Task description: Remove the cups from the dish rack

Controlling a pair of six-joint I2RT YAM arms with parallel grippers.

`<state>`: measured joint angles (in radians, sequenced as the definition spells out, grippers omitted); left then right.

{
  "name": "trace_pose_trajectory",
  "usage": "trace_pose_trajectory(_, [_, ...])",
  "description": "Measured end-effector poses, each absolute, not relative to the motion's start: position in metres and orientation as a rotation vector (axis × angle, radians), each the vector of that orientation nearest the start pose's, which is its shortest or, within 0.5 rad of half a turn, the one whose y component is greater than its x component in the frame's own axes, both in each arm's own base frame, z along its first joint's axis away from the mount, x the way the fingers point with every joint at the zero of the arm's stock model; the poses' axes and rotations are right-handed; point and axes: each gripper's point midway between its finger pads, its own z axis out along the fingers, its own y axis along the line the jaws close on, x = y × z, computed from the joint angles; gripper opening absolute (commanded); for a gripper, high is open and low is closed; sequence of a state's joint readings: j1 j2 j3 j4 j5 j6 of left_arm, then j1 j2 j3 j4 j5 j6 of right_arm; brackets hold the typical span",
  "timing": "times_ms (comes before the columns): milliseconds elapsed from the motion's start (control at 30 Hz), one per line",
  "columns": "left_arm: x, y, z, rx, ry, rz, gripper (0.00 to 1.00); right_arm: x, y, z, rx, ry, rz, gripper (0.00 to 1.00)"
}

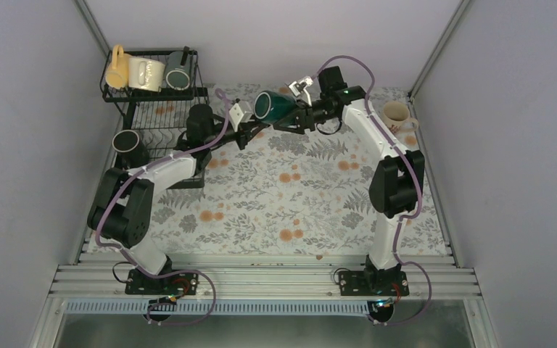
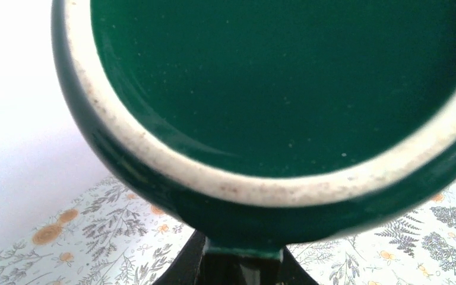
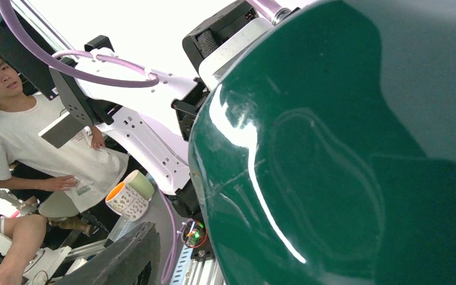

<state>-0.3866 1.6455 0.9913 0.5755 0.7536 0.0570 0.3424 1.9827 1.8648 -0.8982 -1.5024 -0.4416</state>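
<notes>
Left arm (image 1: 161, 172) stretched toward dark green mug (image 1: 270, 105); left gripper (image 1: 255, 125) clamped on mug at base side. Right arm (image 1: 377, 138) elbow bent; right gripper (image 1: 288, 116) against mug's opposite side, grip indeterminate.

Dark green mug (image 2: 273, 77), speckled cream foot ring. Yellow mug (image 1: 117, 67); black wire rack (image 1: 188, 93). Tablecloth (image 1: 290, 203) white, grey ferns, orange blooms.

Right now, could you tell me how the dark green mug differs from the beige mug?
The dark green mug is raised off the tablecloth and tipped on its side; the beige mug stands upright on it near the right wall. The dark green mug is dark and glossy with a pale foot ring; the beige mug is pale. Both have handles, look similar in size, and are out of the dish rack.
</notes>
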Motion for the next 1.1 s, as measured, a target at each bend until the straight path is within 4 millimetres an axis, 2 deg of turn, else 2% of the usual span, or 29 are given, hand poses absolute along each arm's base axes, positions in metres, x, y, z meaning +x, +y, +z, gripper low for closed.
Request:
trace_pose_trajectory(133, [0.39,-0.289,0.256,0.925,1.434,-0.873,0.02,0.34,0.301,0.31,-1.202,1.602,1.778,0.35])
trace_pose_trajectory(267, [0.39,-0.292,0.253,0.926,1.439,-0.88,0.02,0.34,0.3,0.308,-1.194,1.617,1.775,0.06])
trace_pose_trajectory(300, [0.39,-0.293,0.253,0.926,1.44,-0.88,0.02,0.34,0.299,0.307,-1.193,1.617,1.775,0.04])
trace_pose_trajectory(400, [0.388,-0.295,0.253,0.927,1.442,-0.881,0.03,0.339,0.297,0.307,-1.191,1.621,1.774,0.03])
trace_pose_trajectory(633, [0.386,-0.303,0.253,0.951,1.454,-0.885,0.21,0.337,0.29,0.307,-1.184,1.624,1.764,0.03])
trace_pose_trajectory(667, [0.385,-0.304,0.252,0.96,1.453,-0.887,0.19,0.335,0.289,0.307,-1.187,1.624,1.759,0.03])
trace_pose_trajectory(733, [0.381,-0.308,0.253,0.978,1.444,-0.89,0.03,0.333,0.288,0.308,-1.189,1.628,1.756,0.03])
trace_pose_trajectory(767, [0.379,-0.309,0.254,0.99,1.432,-0.896,0.03,0.331,0.288,0.309,-1.19,1.633,1.75,0.04])
trace_pose_trajectory(800, [0.379,-0.309,0.254,0.988,1.435,-0.901,0.02,0.33,0.287,0.31,-1.189,1.635,1.749,0.2])
trace_pose_trajectory(833, [0.378,-0.309,0.256,0.99,1.426,-0.9,0.02,0.329,0.287,0.311,-1.192,1.633,1.744,0.55])
trace_pose_trajectory(867, [0.376,-0.309,0.258,0.992,1.417,-0.897,0.02,0.328,0.287,0.312,-1.193,1.631,1.744,0.68])
trace_pose_trajectory(1000, [0.367,-0.31,0.266,1.0,1.4,-0.898,0.03,0.326,0.286,0.32,-1.207,1.591,1.738,0.8])
trace_pose_trajectory(1100, [0.361,-0.309,0.273,1.002,1.389,-0.89,0.02,0.329,0.285,0.323,-1.207,1.579,1.722,0.84])
